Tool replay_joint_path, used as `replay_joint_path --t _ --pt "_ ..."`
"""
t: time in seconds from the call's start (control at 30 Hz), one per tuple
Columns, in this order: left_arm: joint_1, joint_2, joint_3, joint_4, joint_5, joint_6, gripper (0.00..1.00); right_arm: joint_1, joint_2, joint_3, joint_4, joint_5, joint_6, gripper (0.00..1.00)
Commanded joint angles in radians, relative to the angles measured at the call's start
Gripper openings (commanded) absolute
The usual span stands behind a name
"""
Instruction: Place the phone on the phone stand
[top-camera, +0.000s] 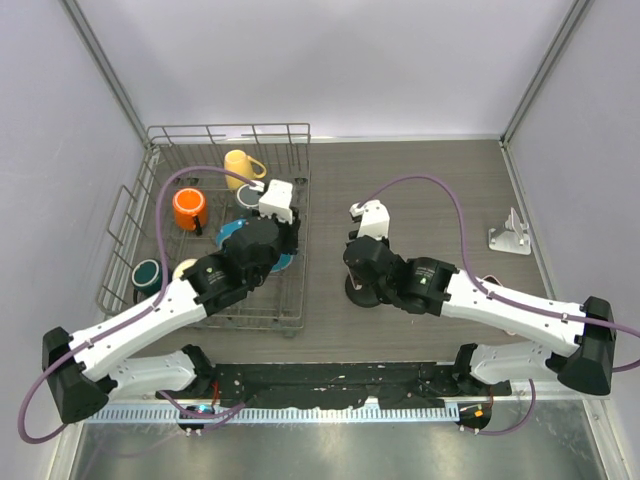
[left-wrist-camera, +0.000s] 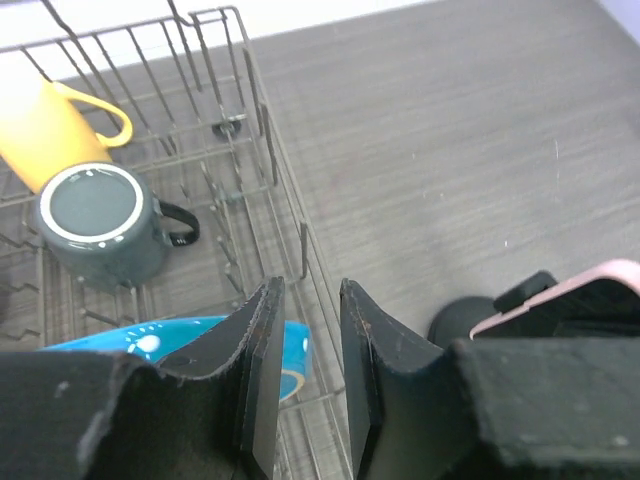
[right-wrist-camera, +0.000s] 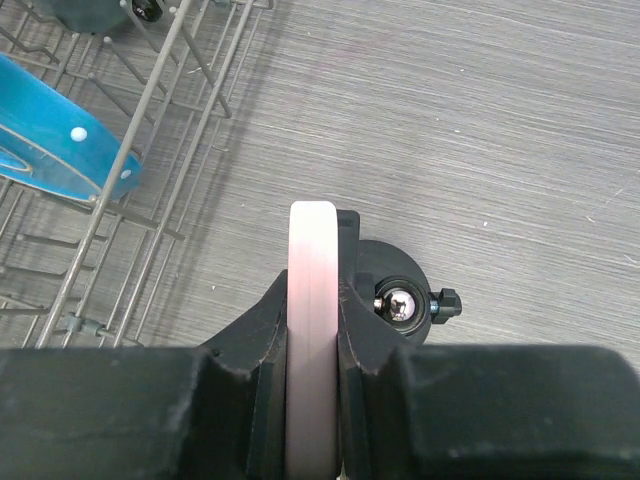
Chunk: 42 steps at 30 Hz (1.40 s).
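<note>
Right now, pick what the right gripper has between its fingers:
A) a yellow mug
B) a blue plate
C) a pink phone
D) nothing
C: the right wrist view shows the pink phone standing edge-on, clamped in the right gripper, with the black stand right beside it.

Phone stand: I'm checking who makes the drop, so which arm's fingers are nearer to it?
Right. The right fingers grip the pink phone just over the phone stand; the left fingers hang off to its side, at the edge of the dish rack.
</note>
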Motion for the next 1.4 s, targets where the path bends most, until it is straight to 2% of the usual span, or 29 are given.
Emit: replay_joint_path --t 0.0,0.13,0.17,0.2,0.27,0.3,0.4,0.57,0.8,1.0,1.13,1.23,1.33,1.37 --pt "-0.01 -0.006 0.037 0.05 -0.12 0.002 0.32 -0.011 0.029 -0.052 -0.273 0.057 -0.075 0.0" --pt "-0.01 -0.026 0.022 0.077 -0.037 0.024 0.42 -0.022 -0.009 -0.059 -0.275 0.04 -0.066 0.02" --pt "-0.009 -0.029 0.011 0.088 -0.017 0.03 0.43 -0.022 -0.018 -0.063 -0.276 0.031 -0.063 0.07" --pt "-0.01 -0.032 0.008 0.106 0.021 0.034 0.43 -0.022 -0.027 -0.064 -0.278 0.025 -0.057 0.24" --pt "-0.009 -0.04 -0.006 0.125 0.053 0.042 0.46 -0.025 -0.054 -0.053 -0.279 -0.01 -0.052 0.33" --pt "-0.01 -0.04 -0.007 0.136 0.07 0.042 0.47 -0.025 -0.061 -0.047 -0.284 -0.026 -0.04 0.41" --pt "-0.009 -0.032 -0.007 0.137 0.107 0.041 0.47 -0.026 -0.101 -0.029 -0.284 -0.081 -0.017 0.5" --pt "-0.009 -0.029 -0.004 0.136 0.135 0.039 0.48 -0.026 -0.175 -0.015 -0.253 -0.155 0.003 0.55" --pt "-0.009 -0.035 -0.004 0.139 0.151 0.042 0.49 -0.038 -0.222 -0.006 -0.178 -0.259 -0.078 0.61" --pt "-0.009 -0.046 0.051 0.091 0.188 0.006 0.51 -0.087 -0.187 0.016 -0.142 -0.305 -0.104 0.58" --pt "-0.009 -0.054 0.208 -0.037 0.233 -0.048 0.54 -0.146 -0.172 0.029 -0.117 -0.363 -0.132 0.52" --pt "-0.009 -0.08 0.236 -0.07 0.236 -0.042 0.58 -0.178 -0.169 0.022 -0.086 -0.409 -0.143 0.39" --pt "-0.007 -0.108 0.189 -0.027 0.231 0.005 0.6 -0.199 -0.167 0.02 -0.057 -0.419 -0.156 0.13" --pt "-0.007 -0.118 0.175 -0.004 0.225 0.018 0.6 -0.21 -0.164 0.026 -0.049 -0.416 -0.161 0.0"
